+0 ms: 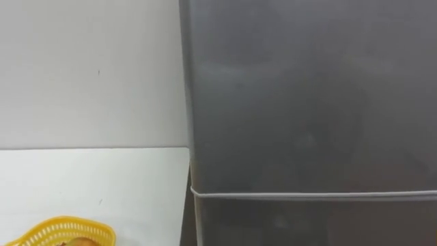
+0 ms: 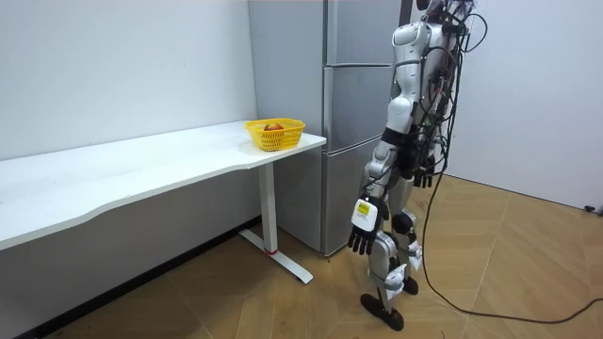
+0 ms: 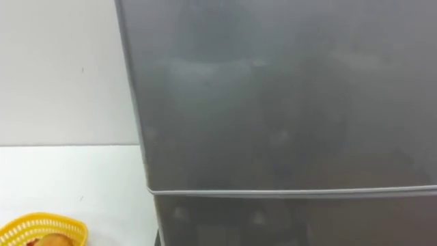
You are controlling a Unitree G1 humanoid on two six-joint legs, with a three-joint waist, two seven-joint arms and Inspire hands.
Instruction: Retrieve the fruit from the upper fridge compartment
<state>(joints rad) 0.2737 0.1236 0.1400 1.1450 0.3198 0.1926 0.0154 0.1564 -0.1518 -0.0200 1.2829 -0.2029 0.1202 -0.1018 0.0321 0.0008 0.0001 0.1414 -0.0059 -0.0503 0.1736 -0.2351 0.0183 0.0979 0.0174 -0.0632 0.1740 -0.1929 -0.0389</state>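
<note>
I face the grey fridge [image 1: 314, 102], doors closed, seam [image 1: 314, 195] between upper and lower door low in my view, white surface [image 1: 102, 178] left of it, yellow basket [image 1: 61, 229] at bottom edge, pale wall [image 1: 89, 68] behind.

The grey fridge [image 2: 350, 113] stands upright, its upper door [image 1: 314, 102] shut, just right of the white table [image 1: 89, 184].

White room, wooden floor, even light.
On my left a long white table [image 2: 141, 169] on white legs stands against a bare white wall [image 2: 122, 66]. A light brown wooden floor [image 2: 509, 254] runs under it, and another white wall [image 2: 546, 94] closes the room view's right.
</note>
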